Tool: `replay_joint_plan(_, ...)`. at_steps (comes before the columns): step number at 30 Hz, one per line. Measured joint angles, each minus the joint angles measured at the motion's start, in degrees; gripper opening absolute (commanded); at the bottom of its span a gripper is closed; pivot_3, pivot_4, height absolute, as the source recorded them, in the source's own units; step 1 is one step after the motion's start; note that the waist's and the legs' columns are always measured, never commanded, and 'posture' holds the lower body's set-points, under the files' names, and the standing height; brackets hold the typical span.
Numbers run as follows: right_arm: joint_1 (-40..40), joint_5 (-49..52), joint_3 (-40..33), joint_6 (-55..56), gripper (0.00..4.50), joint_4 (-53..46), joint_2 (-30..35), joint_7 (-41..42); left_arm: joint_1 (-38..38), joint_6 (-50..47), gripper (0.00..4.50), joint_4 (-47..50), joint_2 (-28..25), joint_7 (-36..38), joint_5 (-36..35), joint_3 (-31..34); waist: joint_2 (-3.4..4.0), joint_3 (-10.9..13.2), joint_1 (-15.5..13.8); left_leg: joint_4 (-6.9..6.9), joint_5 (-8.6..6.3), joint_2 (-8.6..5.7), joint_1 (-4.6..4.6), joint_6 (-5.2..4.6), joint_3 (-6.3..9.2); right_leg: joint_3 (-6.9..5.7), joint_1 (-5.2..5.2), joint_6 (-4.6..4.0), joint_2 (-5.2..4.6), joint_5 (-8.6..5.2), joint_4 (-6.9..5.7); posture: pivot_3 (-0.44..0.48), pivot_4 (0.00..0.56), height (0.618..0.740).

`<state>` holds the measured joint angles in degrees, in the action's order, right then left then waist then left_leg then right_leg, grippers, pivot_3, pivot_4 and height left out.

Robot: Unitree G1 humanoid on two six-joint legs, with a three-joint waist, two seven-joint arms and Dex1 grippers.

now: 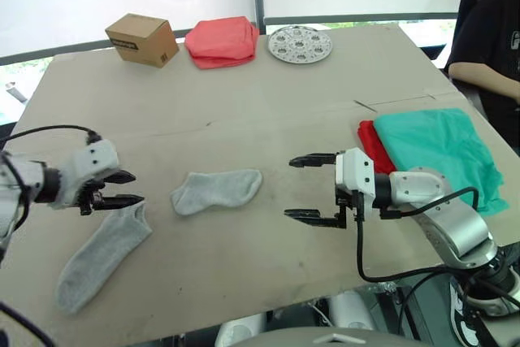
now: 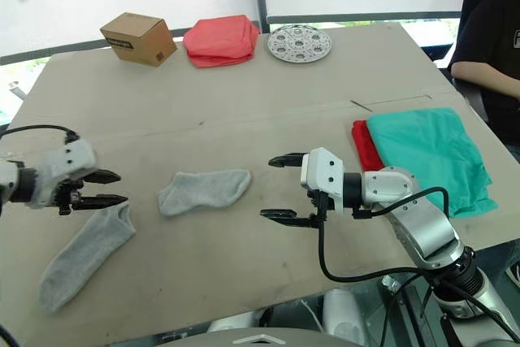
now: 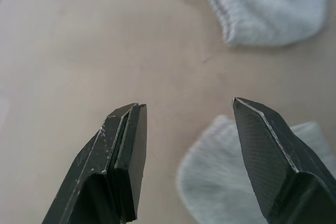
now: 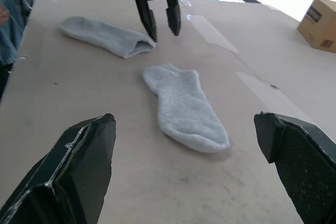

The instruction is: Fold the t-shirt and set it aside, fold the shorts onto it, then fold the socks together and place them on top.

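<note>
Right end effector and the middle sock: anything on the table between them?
No. In the left eye view only bare table separates the open right end effector from the sock.

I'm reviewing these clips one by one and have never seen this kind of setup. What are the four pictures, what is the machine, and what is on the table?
A two-armed humanoid robot stands at a tan table. The two wide pictures come from cameras in its head, looking down over its arms; the two close ones come from cameras on each wrist, looking along that gripper's black fingers.

The left gripper is open above the cuff end of one light grey knit ankle sock. The right gripper is open wide and holds nothing, beside the other grey sock.

On the robot's right lies a folded teal-green cloth on top of a bright red one. At the far edge stand a cardboard box, a folded salmon-pink cloth and a patterned round plate. A seated person is alongside.
</note>
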<state>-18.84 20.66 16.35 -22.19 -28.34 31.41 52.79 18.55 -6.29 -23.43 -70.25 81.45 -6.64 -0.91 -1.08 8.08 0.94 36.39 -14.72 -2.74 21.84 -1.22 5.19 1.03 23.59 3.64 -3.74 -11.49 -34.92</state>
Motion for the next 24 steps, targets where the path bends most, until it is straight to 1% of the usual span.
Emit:
replay_joint_plan(4, 2.26, -0.45, -0.17, -0.04, 4.50, -1.37, 0.25, -1.27, 8.31, 1.12, 2.87, -5.90, -0.62, 8.70, 2.23, -7.05, -0.07, -0.03, -0.01, 0.03, -0.02, 0.01, 0.02, -0.04, -0.14, -0.01, -0.02, 0.02, 0.02, -0.01, -0.03, 0.000, 0.150, 0.740)
replay_joint_plan(7, 3.60, -0.95, -0.34, -0.04, 4.50, -2.16, 0.37, -2.15, 11.74, 1.05, 2.87, -7.53, -2.38, 10.35, 1.00, -13.28, -0.13, -0.05, 0.08, 0.07, -0.02, 0.06, 0.00, -0.06, -0.10, 0.03, -0.02, 0.05, 0.02, -0.02, -0.06, 0.000, 0.150, 0.740)
replay_joint_plan(10, 4.97, -1.46, -0.50, -0.02, 4.50, -2.50, 0.41, -2.90, 14.33, 5.38, 2.87, -10.16, -2.92, 10.76, 0.98, -18.12, -0.16, -0.07, 0.02, 0.14, -0.02, 0.11, -0.01, -0.06, -0.09, 0.07, -0.04, 0.06, 0.02, -0.02, -0.07, 0.000, 0.150, 0.740)
replay_joint_plan(12, 5.09, -1.56, -0.56, -0.04, 4.50, -2.69, 0.45, -3.23, 14.80, 7.63, 2.87, -11.40, -2.35, 10.66, 1.73, -18.79, -0.18, -0.08, 0.03, 0.16, -0.02, 0.12, -0.01, -0.07, -0.08, 0.07, -0.04, 0.06, 0.03, -0.01, -0.08, 0.000, 0.150, 0.740)
replay_joint_plan(17, 4.80, -1.47, -0.73, -1.27, 4.50, -4.43, 0.48, -3.95, 14.80, 16.47, 2.87, -15.45, 0.37, 8.69, 7.46, -18.72, -0.29, -0.15, -0.07, 0.18, -0.01, 0.12, -0.02, -0.06, -0.07, 0.05, -0.04, 0.04, 0.03, -0.01, -0.08, 0.000, 0.150, 0.740)
replay_joint_plan(22, 4.04, -0.34, -1.08, -2.80, 4.50, -4.95, 0.74, -4.08, 12.97, 22.00, 2.87, -15.89, 0.82, 6.33, 9.88, -17.21, -0.04, -0.27, -0.07, 0.17, -0.02, 0.15, -0.17, -0.07, -0.08, 0.14, -0.10, 0.06, 0.02, -0.01, -0.15, 0.000, 0.150, 0.740)
replay_joint_plan(24, 3.87, 0.26, -1.12, -2.83, 4.50, -5.03, 0.79, -3.67, 11.68, 23.00, 2.33, -15.87, 0.84, 5.72, 9.89, -16.20, 0.08, -0.31, 0.06, 0.17, -0.02, 0.15, -0.22, -0.08, -0.12, 0.21, -0.16, 0.06, 0.02, -0.02, -0.21, 0.000, 0.150, 0.740)
